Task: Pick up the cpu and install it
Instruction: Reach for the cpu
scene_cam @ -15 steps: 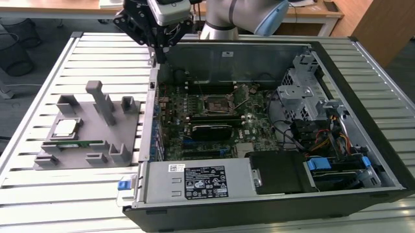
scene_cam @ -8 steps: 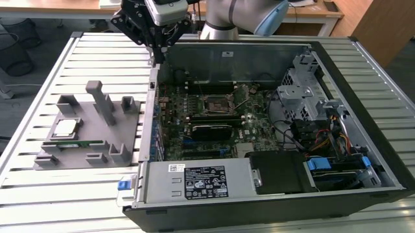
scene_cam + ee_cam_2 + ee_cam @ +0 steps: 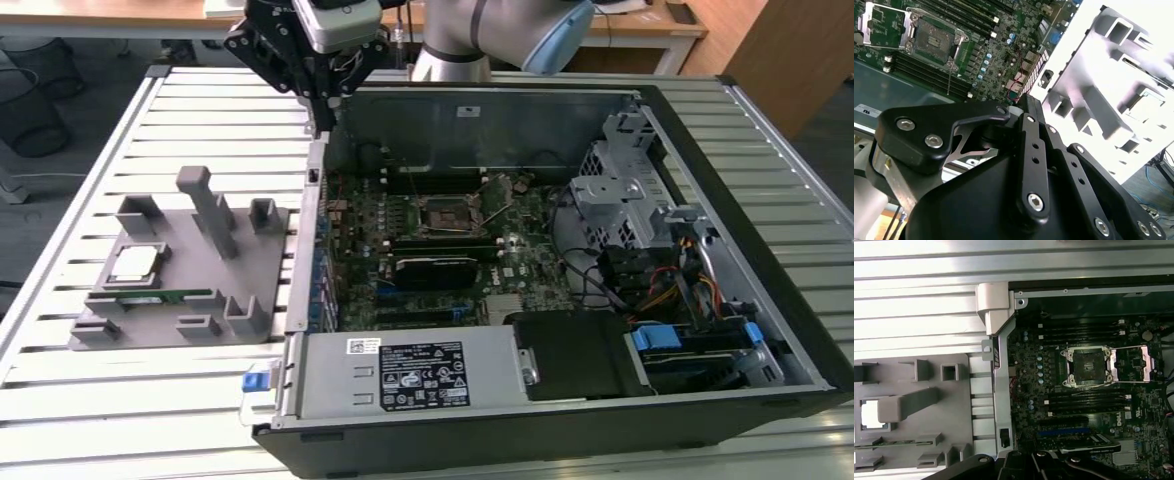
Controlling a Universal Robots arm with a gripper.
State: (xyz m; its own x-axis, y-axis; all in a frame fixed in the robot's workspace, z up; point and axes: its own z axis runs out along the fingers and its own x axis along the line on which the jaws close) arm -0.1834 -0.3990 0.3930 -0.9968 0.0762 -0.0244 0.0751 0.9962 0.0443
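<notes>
The cpu (image 3: pixel 134 263) is a small silvery-white square lying flat in a recess of the grey fixture (image 3: pixel 200 250), on the exterior view's left. In the first wrist view a grey post partly covers the cpu (image 3: pixel 869 415). The motherboard's empty socket (image 3: pixel 447 212) lies open inside the computer case, its metal frame swung aside; it also shows in both wrist views as the socket (image 3: pixel 1088 367) (image 3: pixel 934 35). My gripper (image 3: pixel 320 90) hangs high over the case's far left corner, away from both cpu and socket, with nothing seen in it. Its black linkage (image 3: pixel 1044 465) (image 3: pixel 1024 165) sits close to both wrist cameras.
A long green memory stick (image 3: pixel 160 297) lies in a slot of the fixture near the cpu. The open black case (image 3: pixel 747 250) holds a drive cage, cables and a power supply (image 3: pixel 400 375). Everything rests on a slatted metal table (image 3: pixel 80 390).
</notes>
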